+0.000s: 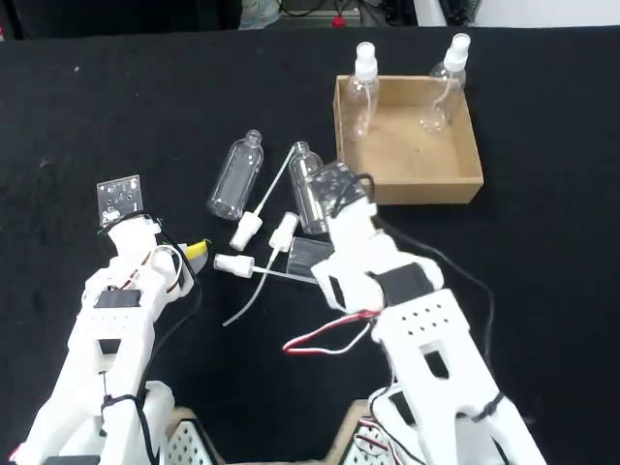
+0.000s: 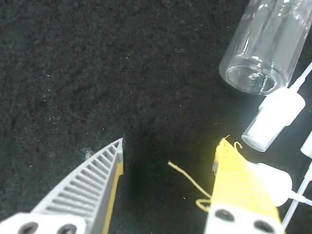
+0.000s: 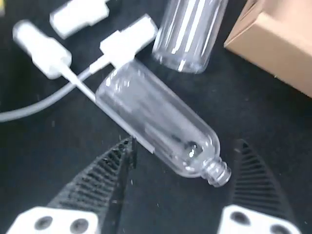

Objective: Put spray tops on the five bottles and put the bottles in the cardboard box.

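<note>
Over a lying bottle, right tool gapes wide.

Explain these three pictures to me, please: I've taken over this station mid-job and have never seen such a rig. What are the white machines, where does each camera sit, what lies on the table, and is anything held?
The white machines are two small robot arms side by side at a black table. The high view comes from a fixed camera looking down. The other two pictures come from a camera on each arm's wrist, looking out past its fingers. The cardboard box holds two capped bottles, standing upright. Beside the box, three loose spray tops and bottles without tops lie on the table. Nothing is held. The left gripper is open over bare table. The right gripper is open too, with a topless bottle lying between its jaws, not yet clamped.
</note>
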Robot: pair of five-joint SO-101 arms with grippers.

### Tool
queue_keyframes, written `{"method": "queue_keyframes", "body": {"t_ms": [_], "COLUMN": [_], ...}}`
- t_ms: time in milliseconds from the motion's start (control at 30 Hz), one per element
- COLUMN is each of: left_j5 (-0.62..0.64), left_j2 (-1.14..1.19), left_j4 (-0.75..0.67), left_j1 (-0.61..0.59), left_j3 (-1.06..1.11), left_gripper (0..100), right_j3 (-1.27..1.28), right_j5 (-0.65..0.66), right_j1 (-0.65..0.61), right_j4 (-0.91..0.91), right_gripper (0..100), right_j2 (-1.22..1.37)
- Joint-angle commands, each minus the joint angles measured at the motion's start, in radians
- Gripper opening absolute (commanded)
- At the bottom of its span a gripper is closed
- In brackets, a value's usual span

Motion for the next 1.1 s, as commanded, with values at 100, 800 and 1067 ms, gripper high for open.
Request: {"method": "queue_keyframes", "body": {"t_ms": [100,800,1067], "left_j5": [-0.008,-0.049,-0.049], "left_j2": [-0.011,-0.011,-0.011], "left_j4": [-0.025,-0.025,-0.025], "left_j1": [0.007,0.012,0.007], "left_j3": [-0.005,0.002,0.002], "left_gripper": [29,29,29], "right_j3": [-0.191,-0.035,0.053], "right_j5": [0.161,0.404,0.404], "right_j1": [-0.018,-0.002,0.003], "right_j4": [0.126,-0.081,-0.155], "right_gripper": [41.0,36.8,30.4], "right_j2": [0.265,0.334,0.334]}}
